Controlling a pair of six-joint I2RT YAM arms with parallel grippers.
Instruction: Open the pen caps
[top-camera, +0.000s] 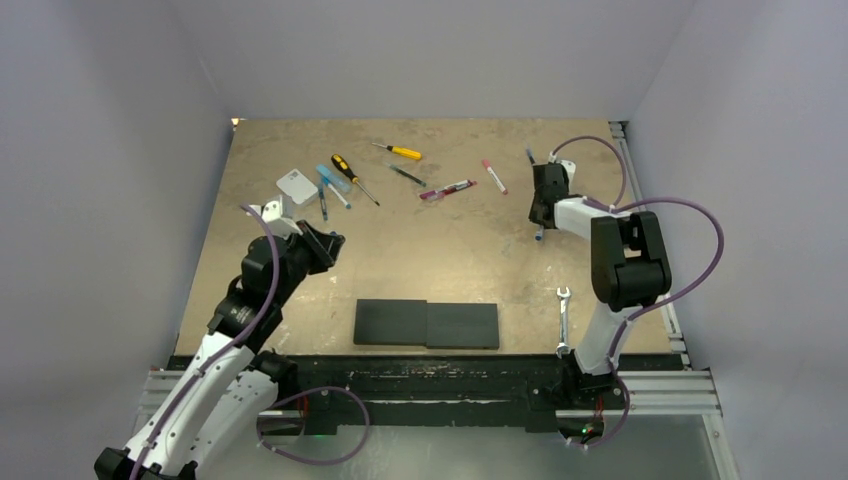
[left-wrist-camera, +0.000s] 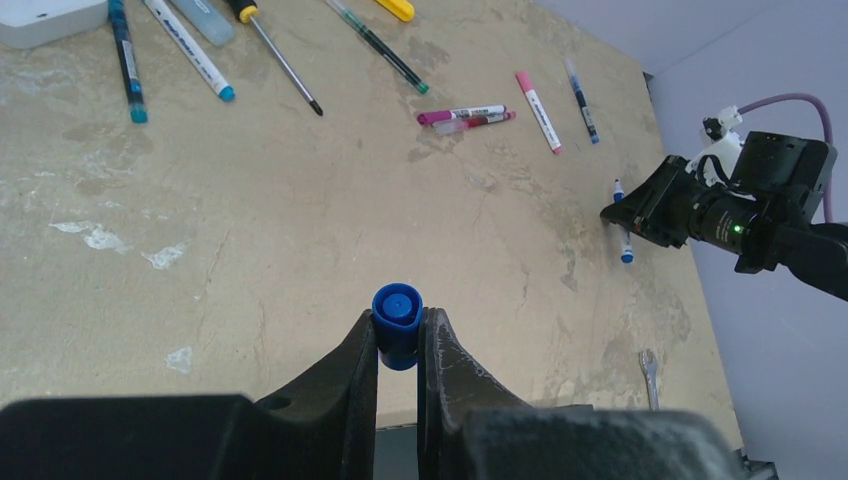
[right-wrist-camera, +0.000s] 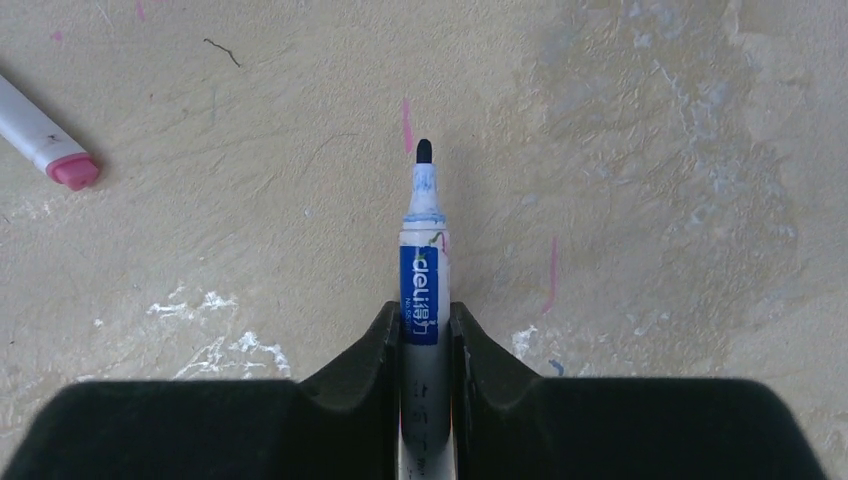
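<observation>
Left pincer (left-wrist-camera: 398, 340) pinches the blue cap (left-wrist-camera: 397, 303), right pincer (right-wrist-camera: 424, 325) grips the uncapped pen (right-wrist-camera: 420, 270), whose bare tip could smear the bench (right-wrist-camera: 650, 150) if lowered

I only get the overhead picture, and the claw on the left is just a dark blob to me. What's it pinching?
Observer: Its wrist camera shows the left claw clamped on a small blue cap, closed end facing the camera.
Visitor: And the other one, over on the right?
Observer: The right claw grips a white pen with a blue label. Its dark tip is bare, with no cap on it.
</observation>
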